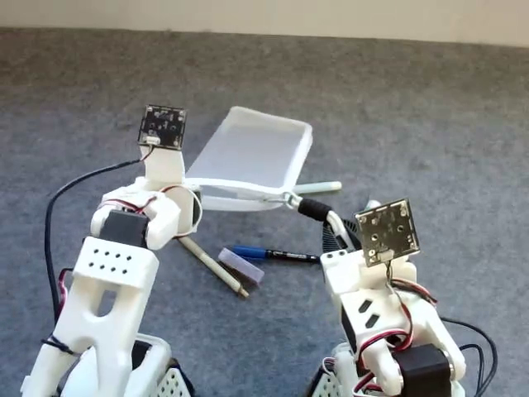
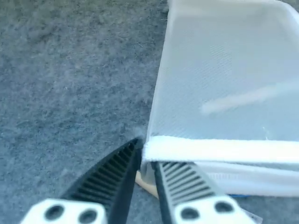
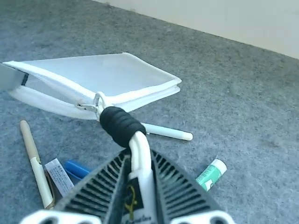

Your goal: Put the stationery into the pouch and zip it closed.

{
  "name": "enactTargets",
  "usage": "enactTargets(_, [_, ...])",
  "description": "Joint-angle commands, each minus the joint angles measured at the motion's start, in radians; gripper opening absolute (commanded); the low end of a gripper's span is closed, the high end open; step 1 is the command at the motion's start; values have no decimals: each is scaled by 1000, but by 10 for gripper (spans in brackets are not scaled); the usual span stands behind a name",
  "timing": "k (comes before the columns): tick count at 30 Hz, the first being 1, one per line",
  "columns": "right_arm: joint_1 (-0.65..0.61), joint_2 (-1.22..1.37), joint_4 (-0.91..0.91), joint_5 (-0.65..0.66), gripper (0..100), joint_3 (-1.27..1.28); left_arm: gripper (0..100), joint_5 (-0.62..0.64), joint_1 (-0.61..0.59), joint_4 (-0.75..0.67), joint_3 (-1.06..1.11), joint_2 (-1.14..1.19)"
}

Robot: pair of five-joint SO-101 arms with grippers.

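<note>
Now white translucent pouch (image 1: pixel 252 153) mouth open; left fingers (image 2: pixel 180 179) pinch its rim, right fingers (image 3: pixel 180 186) clamp black-beaded zip pull (image 3: pixel 120 125).

White plastic arms (image 1: pixel 111 265), black ribbed gripper fingers (image 2: pixel 110 179) (bare camera boards (image 1: pixel 163 126) atop), black cables (image 1: pixel 50 240)

Seen from above, the left arm (image 1: pixel 161 178) has its wrist over the near corner of the pouch (image 1: pixel 256 149). One end of the white pen (image 3: pixel 168 132) disappears behind the zip pull (image 3: pixel 120 125). Through the pouch's mesh, a pale stick (image 2: pixel 243 99) is only a blur. A finger of the right gripper (image 3: pixel 139 154) cuts off the green tube (image 3: pixel 211 174).
</note>
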Motion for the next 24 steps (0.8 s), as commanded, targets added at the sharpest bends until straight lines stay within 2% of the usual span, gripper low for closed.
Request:
enactTargets(1, [-2, -5, -22, -9, 5, -10, 5, 11, 36, -18, -44, -56])
enactTargets(4, [-2, -5, -22, -9, 5, -10, 5, 14, 50, -11, -44, -84])
enactTargets(13, [-2, -1, -42, -11, 5, -10, 5, 14, 45, 193, -140, -188])
enactTargets(17, [-2, -1, -44, -28, 5, -12, 13, 14, 45, 230, -173, -199])
enactTargets(21, [-8, 1, -41, -37, 5, -18, 130, 25, 45, 230, -166, -191])
enactTargets(24, [-8, 1, -39, -37, 5, -18, 201, 110, 45, 226, -137, -194])
